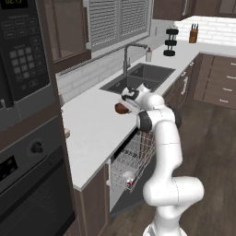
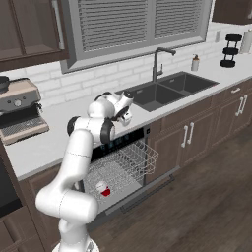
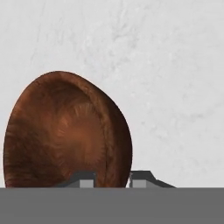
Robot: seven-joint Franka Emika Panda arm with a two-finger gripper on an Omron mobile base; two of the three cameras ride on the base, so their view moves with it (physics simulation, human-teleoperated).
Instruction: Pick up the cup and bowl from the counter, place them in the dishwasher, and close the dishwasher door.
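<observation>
Bowl [image 3: 61,131] count: one, reddish-brown, which you see tilted on edge close against the gripper [image 3: 113,179] in the hand view, its rim standing between the two dark fingertips [image 3: 85,179]. From the left base view the bowl [image 1: 121,108] sits at the end of the arm, over the white bench [image 1: 92,129] near the front edge, just short of the sink [image 1: 138,78]. You can read the gripper as narrowly parted with one fingertip either side of the bowl rim; whether the pads actually press on it cannot be told.

Cup [image 2: 104,189] count: one, red with a pale inside, lying on its side in the white wire rack [image 2: 128,167]. The rack is pulled out of the dishwasher [image 2: 120,147] cavity below the bench. Contents of rack: the cup alone. One sink, double basin, one tap [image 2: 158,61] behind it.
</observation>
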